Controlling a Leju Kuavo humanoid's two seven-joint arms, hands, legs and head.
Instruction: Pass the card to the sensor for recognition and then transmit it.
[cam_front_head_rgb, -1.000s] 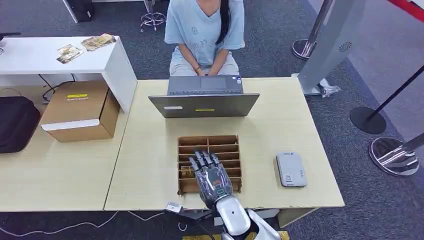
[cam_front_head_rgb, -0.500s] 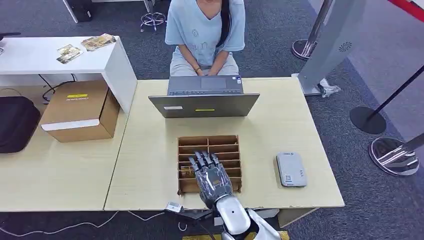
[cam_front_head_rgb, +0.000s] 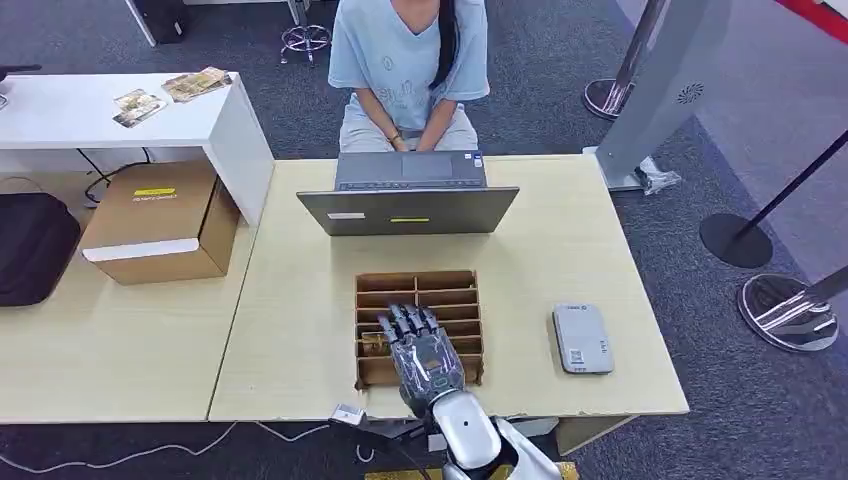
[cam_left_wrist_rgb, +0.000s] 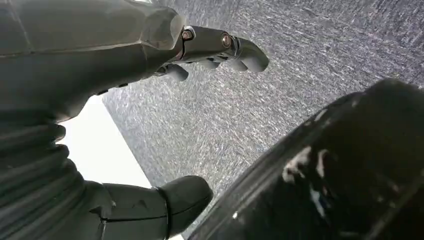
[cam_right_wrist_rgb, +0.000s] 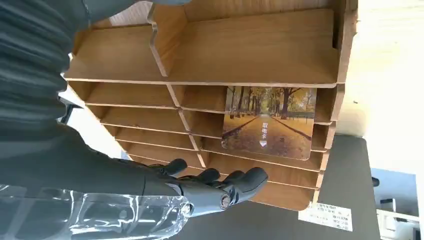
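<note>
A brown wooden card rack (cam_front_head_rgb: 418, 283) with several slots lies on the light table, in front of the laptop. One card (cam_right_wrist_rgb: 269, 122) printed with an autumn tree avenue stands in a slot of the rack (cam_right_wrist_rgb: 250, 45). My right hand (cam_front_head_rgb: 425, 350) hovers over the near part of the rack, fingers (cam_right_wrist_rgb: 235, 182) stretched out and apart, holding nothing and clear of the card. The grey flat sensor (cam_front_head_rgb: 582, 338) rests on the table to the right of the rack. My left hand (cam_left_wrist_rgb: 100, 55) hangs over the grey carpet, fingers loosely apart and empty.
A grey laptop (cam_front_head_rgb: 408, 208) stands open beyond the rack, with a person (cam_front_head_rgb: 408, 70) seated behind it. A cardboard box (cam_front_head_rgb: 160, 222) sits on the adjoining table at left. Bare tabletop (cam_front_head_rgb: 290, 330) lies left of the rack and between rack and sensor.
</note>
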